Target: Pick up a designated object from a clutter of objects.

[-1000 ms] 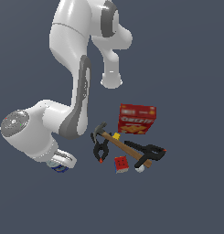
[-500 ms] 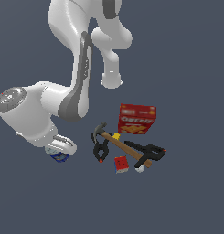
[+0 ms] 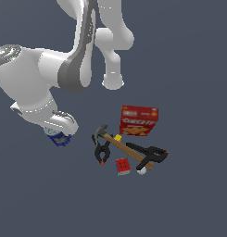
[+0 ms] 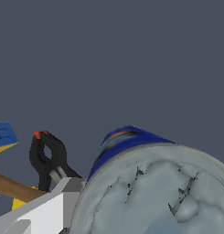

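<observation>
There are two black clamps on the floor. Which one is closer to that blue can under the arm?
The clamp beside the hammer's head, on the exterior view's left. The other clamp lies across the handle's far end, farther from the can.

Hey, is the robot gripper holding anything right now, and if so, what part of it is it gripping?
Yes, the blue can, by its top end. The gripper is down over the blue can, and one finger sits beside the can's side, and the can has come up with the gripper.

Flat, even light all over, pretty dim against the dark blue-grey backdrop. No real cast shadows on the worktop [image 3: 189, 203]. The white arm [image 3: 45, 78] picks up soft highlights but no harsh glare. The exterior view is soft and low-res; in the wrist view the can [image 4: 150, 192] looks smeary up close.
</observation>
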